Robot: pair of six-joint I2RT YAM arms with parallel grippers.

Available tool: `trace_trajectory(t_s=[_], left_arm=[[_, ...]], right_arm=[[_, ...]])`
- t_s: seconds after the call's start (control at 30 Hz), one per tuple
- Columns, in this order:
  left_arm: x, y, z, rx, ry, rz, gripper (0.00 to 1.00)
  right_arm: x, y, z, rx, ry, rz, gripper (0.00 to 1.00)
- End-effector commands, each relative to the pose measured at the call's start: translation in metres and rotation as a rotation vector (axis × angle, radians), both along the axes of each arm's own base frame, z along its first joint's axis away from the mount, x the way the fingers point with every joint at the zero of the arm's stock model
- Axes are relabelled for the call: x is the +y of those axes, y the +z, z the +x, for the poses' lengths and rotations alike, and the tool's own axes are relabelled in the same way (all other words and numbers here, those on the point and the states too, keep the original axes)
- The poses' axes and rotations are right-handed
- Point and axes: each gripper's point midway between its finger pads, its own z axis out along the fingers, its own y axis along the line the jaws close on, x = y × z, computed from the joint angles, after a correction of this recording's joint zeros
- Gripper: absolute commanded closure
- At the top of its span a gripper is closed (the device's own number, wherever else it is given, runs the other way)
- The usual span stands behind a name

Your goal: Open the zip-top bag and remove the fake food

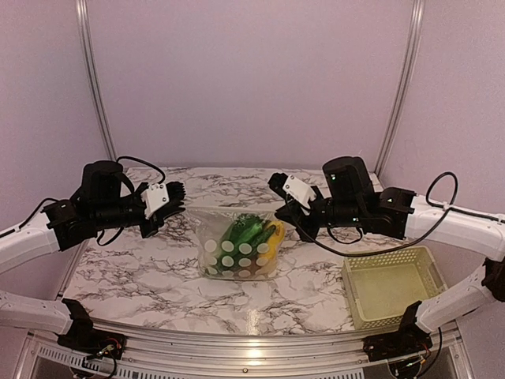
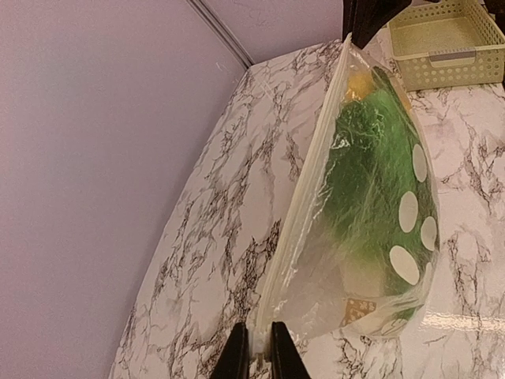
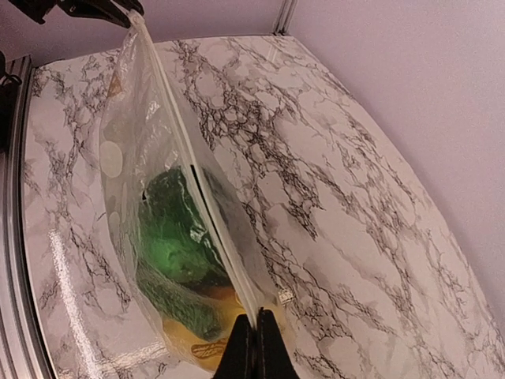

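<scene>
While the left fingers are closed almost completely on one end of the zip strip, the right fingers are clamped fully together on its other end, so each arm has a corner of the zip-top bag and nothing else. Between them the strip runs taut as a single line, and from what shows it looks sealed. Below it the bag hangs over the middle of the tabletop; whether its bottom rests on the marble I cannot tell. Inside, the fake food sits low in the bag: leafy and long green pieces with something yellow beside them. A pale lattice basket stands well apart, near the right arm's base.

By my reading the opening step is in hand and no food is out. With both grips on the ends, pulling apart only tightens the seal. Next, one pair of fingers likely has to regrip a single lip near the middle and peel it away from the other.
</scene>
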Motion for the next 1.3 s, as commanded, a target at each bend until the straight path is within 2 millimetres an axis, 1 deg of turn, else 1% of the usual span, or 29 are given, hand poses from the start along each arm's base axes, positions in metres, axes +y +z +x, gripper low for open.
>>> trace_trajectory(t_s=[0.0, 0.07, 0.17, 0.23, 0.3, 0.37, 0.47, 0.53, 0.6, 0.63, 0.7, 0.73, 0.8, 0.9, 0.97, 1.07, 1.27], left_arm=[[0.021, -0.011, 0.000, 0.041, 0.074, 0.031, 1.00], [0.017, -0.004, -0.004, 0.060, 0.056, 0.006, 1.00], [0.011, 0.012, -0.012, 0.069, 0.015, -0.052, 1.00], [0.008, 0.022, -0.019, 0.071, -0.008, -0.089, 1.00], [0.006, 0.026, -0.027, 0.083, -0.033, -0.110, 1.00], [0.003, 0.024, -0.038, 0.115, -0.065, -0.125, 1.00], [-0.002, 0.014, -0.053, 0.168, -0.101, -0.123, 1.00], [-0.004, 0.006, -0.060, 0.193, -0.107, -0.103, 1.00], [-0.003, 0.000, -0.064, 0.217, -0.099, -0.095, 0.97], [-0.002, 0.000, -0.064, 0.226, -0.084, -0.105, 0.91], [-0.001, 0.003, -0.061, 0.237, -0.050, -0.141, 0.75], [-0.001, 0.008, -0.060, 0.237, -0.036, -0.167, 0.63], [0.000, 0.021, -0.056, 0.234, -0.003, -0.224, 0.53], [0.000, 0.045, -0.051, 0.237, 0.032, -0.300, 0.43], [0.000, 0.057, -0.042, 0.240, 0.075, -0.323, 0.42], [-0.008, 0.063, -0.030, 0.290, 0.106, -0.303, 0.42], [-0.033, 0.048, -0.017, 0.416, 0.098, -0.192, 0.42]], right_arm=[[-0.004, 0.015, 0.019, -0.056, -0.054, 0.007, 1.00], [0.010, 0.024, 0.025, -0.071, -0.026, 0.019, 1.00], [0.037, 0.042, 0.036, -0.094, 0.037, 0.044, 1.00], [0.057, 0.055, 0.039, -0.111, 0.091, 0.064, 1.00], [0.075, 0.066, 0.038, -0.135, 0.141, 0.080, 1.00], [0.091, 0.065, 0.034, -0.148, 0.192, 0.074, 1.00], [0.108, 0.049, 0.022, -0.159, 0.253, 0.034, 1.00], [0.110, 0.036, 0.015, -0.153, 0.275, 0.010, 1.00], [0.108, 0.024, 0.007, -0.147, 0.288, 0.001, 1.00], [0.106, 0.020, 0.003, -0.144, 0.294, 0.001, 1.00], [0.099, 0.011, -0.004, -0.139, 0.300, -0.001, 1.00], [0.095, 0.004, -0.008, -0.131, 0.300, -0.004, 1.00], [0.089, 0.000, -0.014, -0.130, 0.298, -0.002, 1.00], [0.081, 0.000, -0.020, -0.128, 0.290, 0.009, 1.00], [0.078, 0.001, -0.023, -0.125, 0.289, 0.016, 1.00], [0.077, 0.000, -0.026, -0.116, 0.287, 0.020, 1.00], [0.078, -0.001, -0.029, -0.105, 0.284, 0.025, 1.00]])
